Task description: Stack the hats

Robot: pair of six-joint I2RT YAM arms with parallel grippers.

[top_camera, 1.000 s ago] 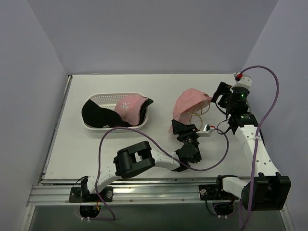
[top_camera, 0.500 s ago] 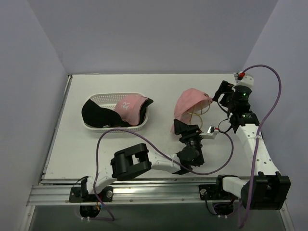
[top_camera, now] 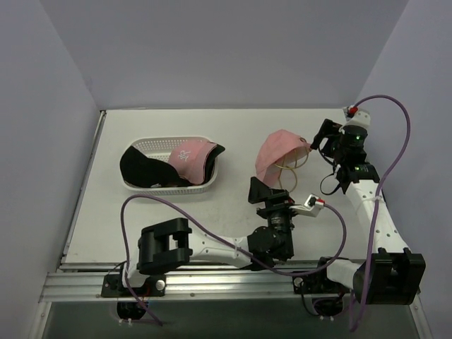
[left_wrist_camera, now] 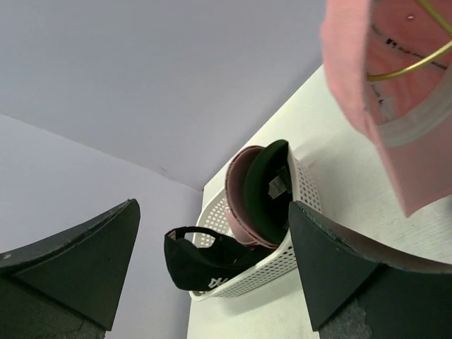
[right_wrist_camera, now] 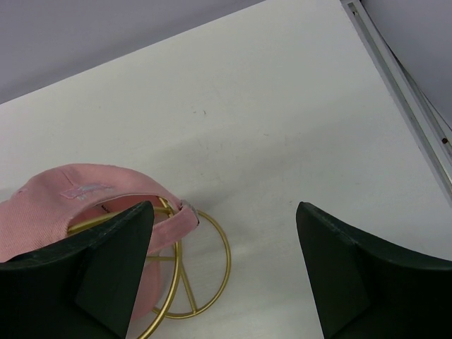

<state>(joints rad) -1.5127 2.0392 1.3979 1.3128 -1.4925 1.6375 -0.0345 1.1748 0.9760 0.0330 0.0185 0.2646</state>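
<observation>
Pink cap (top_camera: pixel 277 150) on gold stand (top_camera: pixel 296 164), likely stack base; left claw (top_camera: pixel 267 189) 7 o'clock, right claw (top_camera: pixel 319 141) 3 o'clock, both spread, empty.

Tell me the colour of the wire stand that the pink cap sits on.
Gold. The wire stand shows best in the right wrist view, under the pink cap.

Robot lab test cell, white tabletop (top_camera: pixel 233 134) boxed in by plain lilac panels (top_camera: pixel 212 49) on left, far and right, aluminium mounting rail (top_camera: pixel 78 286) along near edge, purple cables (top_camera: pixel 407 126) looping loose.
</observation>
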